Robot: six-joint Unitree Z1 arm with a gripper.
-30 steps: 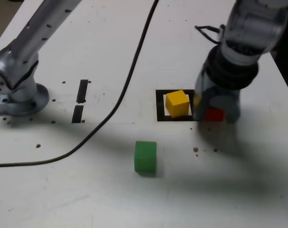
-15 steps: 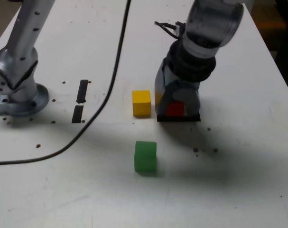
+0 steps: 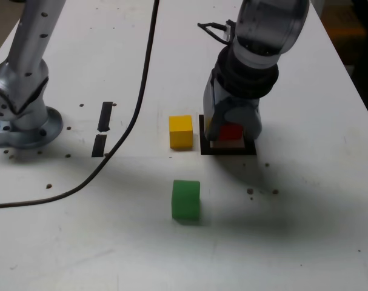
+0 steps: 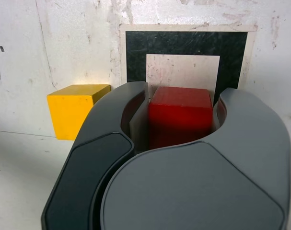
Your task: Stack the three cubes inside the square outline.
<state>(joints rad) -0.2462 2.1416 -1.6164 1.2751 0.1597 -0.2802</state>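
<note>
Tool releases the red cube in the exterior view, its two dark jaws opening at the cube's sides, directly over the square outline. Whether the cube rests on the outline's white centre cannot be told from this view. The black border shows at the near edge and at the side toward the exterior view's left; the rest lies under the tool and the arm. The yellow cube sits on the white counter just outside the outline, on the exterior view's left of it, apart from the border. The green cube stands nearer the camera than the outline, well apart from it and from the yellow cube. Farther to the exterior view's left of the outline lie two short black strips, and a black cable runs across the counter between them and the yellow cube.

From the wrist view, the tool releases the red cube between curved grey jaws, one at each side face. Beyond the cube the outline shows its black border and white centre, with nothing else inside it. The yellow cube lies outside the border, beside one jaw.
</note>
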